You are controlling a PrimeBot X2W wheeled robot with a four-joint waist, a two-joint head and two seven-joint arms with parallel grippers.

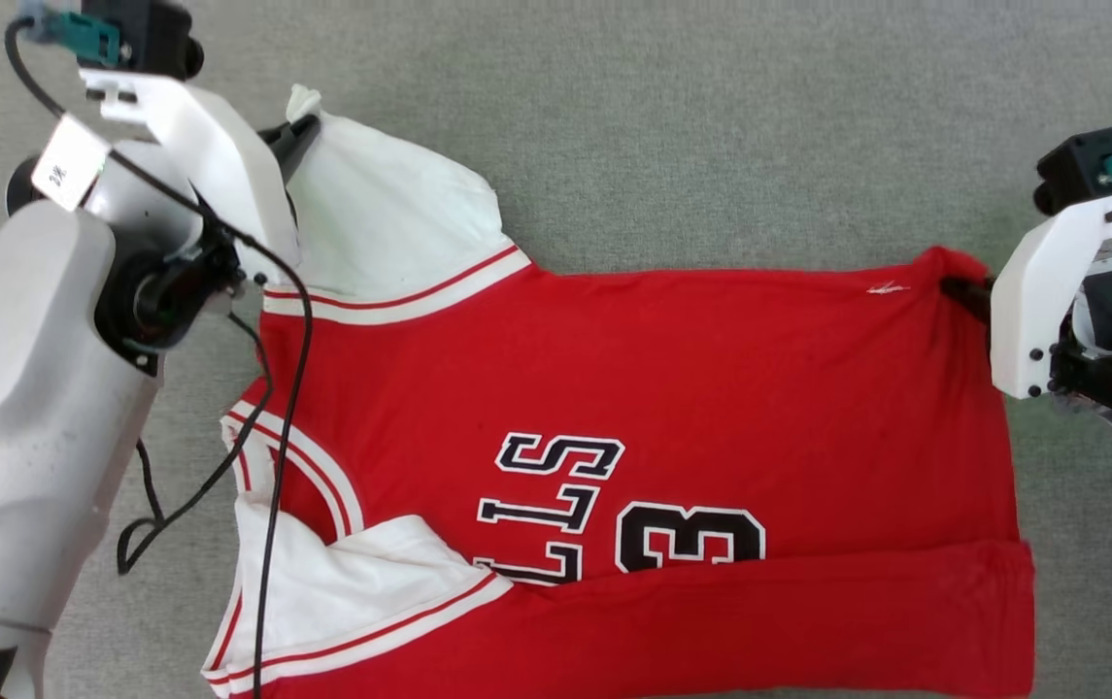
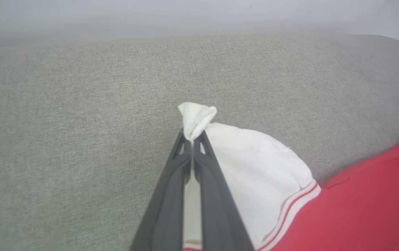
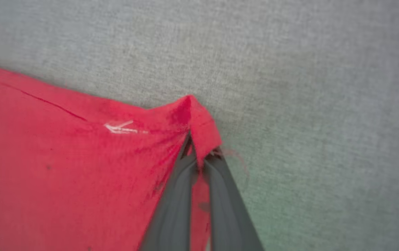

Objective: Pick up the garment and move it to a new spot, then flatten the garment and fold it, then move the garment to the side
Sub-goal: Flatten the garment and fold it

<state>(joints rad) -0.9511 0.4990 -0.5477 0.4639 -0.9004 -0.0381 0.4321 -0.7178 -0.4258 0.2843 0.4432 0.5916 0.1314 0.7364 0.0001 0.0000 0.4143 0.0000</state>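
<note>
The garment [image 1: 711, 369] is spread across the grey surface [image 1: 711, 126]. Its white sleeve tip is pinched by the left gripper [image 1: 303, 126] at upper left. A red corner is pinched by the right gripper [image 1: 954, 286] at the right edge.

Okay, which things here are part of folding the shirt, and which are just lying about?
Part of the job: shirt; left hand, pinching its white sleeve; right hand, pinching a red corner.
Just there: grey cloth surface; black cable.

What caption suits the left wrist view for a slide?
Left gripper shut on the white sleeve tip of the red garment, grey fabric surface behind.
</note>
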